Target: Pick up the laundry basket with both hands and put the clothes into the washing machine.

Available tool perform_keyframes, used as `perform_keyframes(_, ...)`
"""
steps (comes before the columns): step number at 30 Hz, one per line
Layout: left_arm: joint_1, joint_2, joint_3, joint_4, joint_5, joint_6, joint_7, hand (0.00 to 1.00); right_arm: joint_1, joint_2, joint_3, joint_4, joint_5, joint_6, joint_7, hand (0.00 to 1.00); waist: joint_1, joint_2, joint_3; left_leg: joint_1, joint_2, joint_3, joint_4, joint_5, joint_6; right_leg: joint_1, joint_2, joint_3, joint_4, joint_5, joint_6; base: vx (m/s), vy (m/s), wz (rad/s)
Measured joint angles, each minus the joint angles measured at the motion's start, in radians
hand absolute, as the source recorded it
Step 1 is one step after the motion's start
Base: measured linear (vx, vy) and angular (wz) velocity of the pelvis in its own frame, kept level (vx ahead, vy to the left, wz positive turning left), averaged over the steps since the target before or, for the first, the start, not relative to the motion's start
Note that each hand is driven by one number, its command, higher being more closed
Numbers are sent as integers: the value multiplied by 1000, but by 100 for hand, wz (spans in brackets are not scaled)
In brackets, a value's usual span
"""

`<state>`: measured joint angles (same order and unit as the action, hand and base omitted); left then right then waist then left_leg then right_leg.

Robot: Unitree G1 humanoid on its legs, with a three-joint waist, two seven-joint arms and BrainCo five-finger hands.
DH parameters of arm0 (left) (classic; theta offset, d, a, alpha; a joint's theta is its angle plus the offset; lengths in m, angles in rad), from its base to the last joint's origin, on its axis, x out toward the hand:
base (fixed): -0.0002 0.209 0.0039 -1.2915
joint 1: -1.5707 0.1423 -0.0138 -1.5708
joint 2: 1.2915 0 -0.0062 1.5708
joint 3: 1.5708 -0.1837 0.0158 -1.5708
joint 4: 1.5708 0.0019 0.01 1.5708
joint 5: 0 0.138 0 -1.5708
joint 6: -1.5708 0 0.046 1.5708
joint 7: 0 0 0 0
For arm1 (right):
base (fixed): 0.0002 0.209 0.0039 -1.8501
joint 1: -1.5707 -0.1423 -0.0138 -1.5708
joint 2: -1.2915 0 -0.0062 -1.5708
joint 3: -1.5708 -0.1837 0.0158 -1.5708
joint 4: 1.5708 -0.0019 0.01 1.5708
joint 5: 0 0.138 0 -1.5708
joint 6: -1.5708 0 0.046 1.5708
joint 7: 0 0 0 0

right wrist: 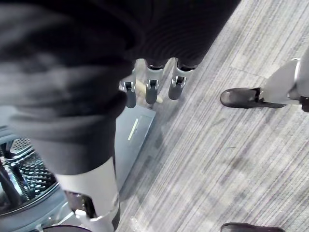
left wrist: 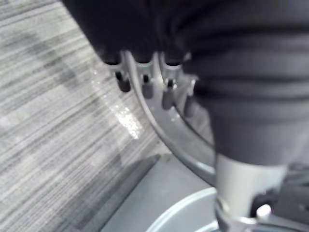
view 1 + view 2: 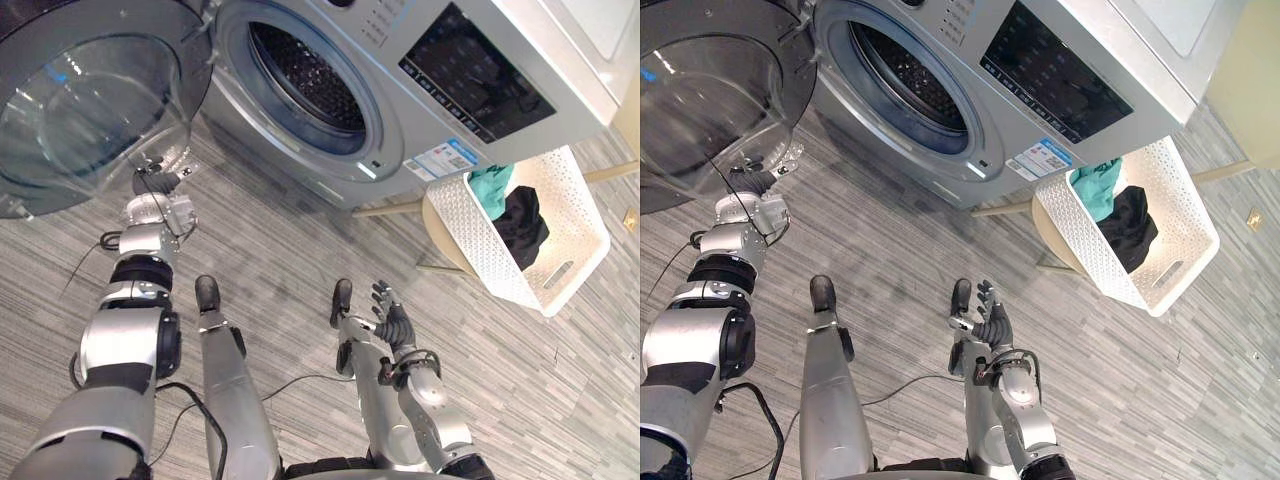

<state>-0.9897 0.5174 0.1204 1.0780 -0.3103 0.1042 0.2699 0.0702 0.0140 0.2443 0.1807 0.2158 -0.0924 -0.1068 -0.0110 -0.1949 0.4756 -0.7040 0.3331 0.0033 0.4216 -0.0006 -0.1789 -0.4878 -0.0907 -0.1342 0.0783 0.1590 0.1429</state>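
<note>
The silver washing machine's (image 3: 470, 90) round glass door (image 3: 90, 110) is found open, with the left hand (image 3: 158, 182) straight-fingered at its rim. The white perforated laundry basket (image 3: 455, 225) of teal and black clothes (image 3: 520, 225) is not yet gripped. The right hand (image 3: 393, 318) is seen relaxed and empty.

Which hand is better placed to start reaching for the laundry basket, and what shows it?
Probably the right. The right hand is free, fingers straight, on the side where the laundry basket sits. The left hand is at the open washer door, far from the basket.
</note>
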Motion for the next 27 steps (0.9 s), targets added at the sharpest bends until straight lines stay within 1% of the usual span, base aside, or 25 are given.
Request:
perform_keyframes(6,0,-5,7,-15,12,1,21,0,8,0,0,-5,0,-9,2,0,2,3,2,6,-4,-5,17,-16,4,15,-4,1,8,-10,3,55,36,3)
perform_keyframes(9,9,-7,9,-18,21,1,22,0,8,-2,0,1,0,-10,3,0,8,11,7,20,-5,-3,15,-16,4,26,-5,2,8,-10,4,29,14,1)
perform_keyframes(12,48,-27,9,-33,22,-1,22,0,9,-6,0,4,0,-10,5,0,19,15,10,60,-6,10,7,-23,6,52,-9,10,11,-17,6,42,8,-3)
perform_keyframes(15,144,-66,10,-119,22,-8,23,0,6,-17,0,26,0,-9,16,0,24,18,12,108,-13,27,-4,-32,7,75,-19,26,26,-31,8,49,4,-2)
perform_keyframes(17,273,-118,10,-209,22,-29,24,0,5,-23,-7,54,-4,2,19,0,24,30,14,166,-25,37,-9,-32,10,116,-33,29,43,-50,14,80,14,5)
perform_keyframes(18,308,-136,10,-231,16,-36,24,0,4,-23,-14,62,-8,3,19,0,24,34,12,181,-29,41,-15,-34,11,126,-37,30,48,-54,16,65,19,6)
perform_keyframes(19,365,-168,9,-272,9,-47,23,0,2,-23,-26,74,-16,7,20,0,24,42,9,208,-37,46,-30,-39,12,143,-46,31,55,-64,17,68,23,12)
perform_keyframes(21,510,-250,4,-376,-3,-73,22,0,3,-29,-65,95,-33,22,19,0,26,66,-9,271,-57,61,-65,-44,10,181,-68,32,70,-88,24,80,25,15)
perform_keyframes(22,580,-286,0,-423,-2,-78,22,0,3,-34,-84,111,-42,26,20,0,27,81,-32,293,-65,68,-83,-44,10,193,-76,32,73,-97,28,112,25,12)
perform_keyframes(23,678,-328,-4,-480,-2,-93,21,0,4,-46,-104,122,-51,32,19,0,28,101,-64,330,-76,78,-113,-39,9,214,-87,32,73,-105,31,159,26,10)
perform_keyframes(24,757,-354,-8,-526,-2,-102,21,0,7,-48,-128,130,-55,32,21,0,29,118,-90,366,-84,84,-138,-34,11,237,-95,31,72,-114,33,180,18,9)
perform_keyframes(25,848,-381,-14,-573,-1,-114,19,0,14,-53,-156,143,-66,32,20,0,28,141,-131,411,-95,91,-178,-24,9,264,-104,29,70,-128,36,158,11,9)
perform_keyframes(27,971,-409,-43,-654,-1,-139,11,0,28,-64,-192,156,-80,32,20,0,31,173,-194,470,-104,99,-234,-7,7,295,-110,25,68,-145,39,154,-3,9)
